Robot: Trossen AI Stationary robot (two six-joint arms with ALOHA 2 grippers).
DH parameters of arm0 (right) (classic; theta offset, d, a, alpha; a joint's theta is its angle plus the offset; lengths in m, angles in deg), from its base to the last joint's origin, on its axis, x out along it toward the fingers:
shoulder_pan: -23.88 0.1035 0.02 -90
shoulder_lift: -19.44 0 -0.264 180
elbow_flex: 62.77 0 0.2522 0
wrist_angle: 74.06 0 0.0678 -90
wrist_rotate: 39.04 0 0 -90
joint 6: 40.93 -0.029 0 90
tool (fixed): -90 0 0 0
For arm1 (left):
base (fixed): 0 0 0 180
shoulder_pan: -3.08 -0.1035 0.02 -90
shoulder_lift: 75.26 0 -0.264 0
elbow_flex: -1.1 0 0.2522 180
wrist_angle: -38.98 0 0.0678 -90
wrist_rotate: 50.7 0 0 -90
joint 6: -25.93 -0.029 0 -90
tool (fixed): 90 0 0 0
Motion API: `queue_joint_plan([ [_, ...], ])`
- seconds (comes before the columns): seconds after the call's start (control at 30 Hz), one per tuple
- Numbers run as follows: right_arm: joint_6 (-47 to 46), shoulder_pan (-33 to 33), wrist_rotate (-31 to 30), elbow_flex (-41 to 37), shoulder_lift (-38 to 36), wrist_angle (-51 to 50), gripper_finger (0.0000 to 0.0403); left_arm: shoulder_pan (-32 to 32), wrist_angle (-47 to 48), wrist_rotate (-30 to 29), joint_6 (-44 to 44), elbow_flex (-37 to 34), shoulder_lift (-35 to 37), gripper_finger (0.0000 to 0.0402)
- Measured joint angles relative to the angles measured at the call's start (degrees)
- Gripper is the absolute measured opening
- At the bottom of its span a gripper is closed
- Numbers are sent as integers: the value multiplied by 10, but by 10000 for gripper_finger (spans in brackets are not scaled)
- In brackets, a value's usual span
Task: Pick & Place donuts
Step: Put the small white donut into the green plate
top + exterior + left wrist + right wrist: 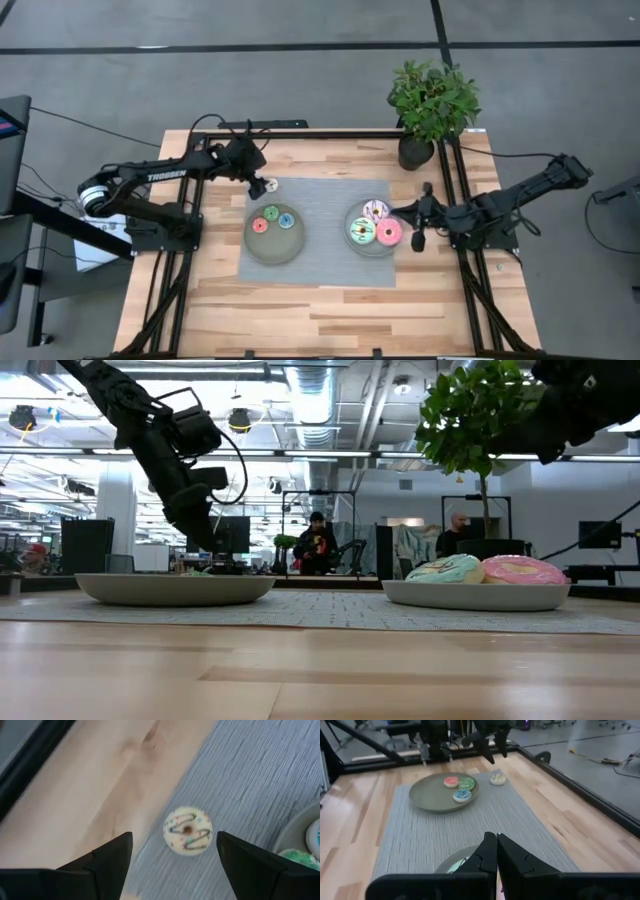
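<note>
The left gripper [258, 185] was found poised over the back left corner of the grey woven mat [320, 262], its fingers spread wide and holding nothing. Directly beneath it, between the two dark fingertips [112, 852] in the wrist view, a small cream-glazed ring donut with dark zigzag icing [188, 831] was seen lying flat on the mat, just beside the mat's edge and untouched. Just next to it, the left grey round plate [274, 247] was noted, carrying three small ring donuts: a red one [260, 226], a green one [271, 212] and a blue one [286, 220], clustered close together. Farther right, the second grey round plate [357, 243] was recorded with three large donuts on it: a white sprinkled one [376, 210], a mint-green one [361, 232] and a pink one [389, 232], apparently touching one another, though this was hard to confirm from above. The right gripper [419, 238] was observed at that plate's right rim, its fingers pressed together and empty. A potted green plant [432, 100] stood at the table's far right corner.
</note>
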Motion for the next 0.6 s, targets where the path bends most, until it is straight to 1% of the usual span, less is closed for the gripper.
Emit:
queue_joint_plan([
  [0.23, 5, 0, 0, -25, -58, 0, 1, -6, 22, -23, 29, 0, -1, 281],
  [0.4, 5, 0, 0, -31, -73, 0, 1, -6, 31, -24, 42, 0, -1, 281],
  [0.6, 5, 0, 1, -31, -72, 0, 1, -4, 28, 17, 48, 0, -1, 281],
])
